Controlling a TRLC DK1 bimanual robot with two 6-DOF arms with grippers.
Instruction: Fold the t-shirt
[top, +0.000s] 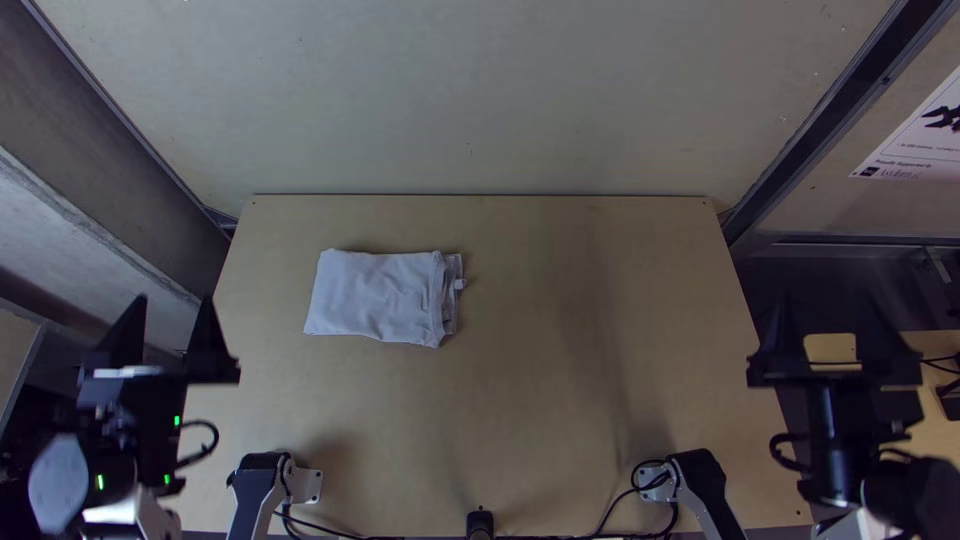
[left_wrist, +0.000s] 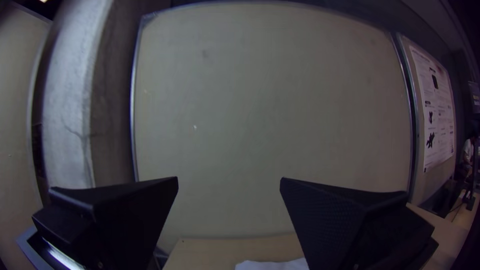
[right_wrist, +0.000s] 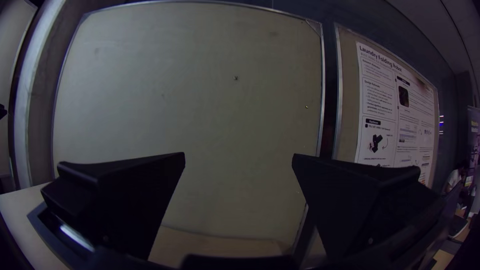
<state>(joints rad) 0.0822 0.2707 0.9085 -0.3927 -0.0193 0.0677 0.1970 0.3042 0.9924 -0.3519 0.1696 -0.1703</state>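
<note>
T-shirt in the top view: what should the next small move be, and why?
Probably leave the folded t-shirt as it is and bring both grippers back to rest. The shirt lies folded into a compact bundle, though its layers end unevenly at the right-hand edge in the top view. Both grippers are open, off the cloth.
</note>
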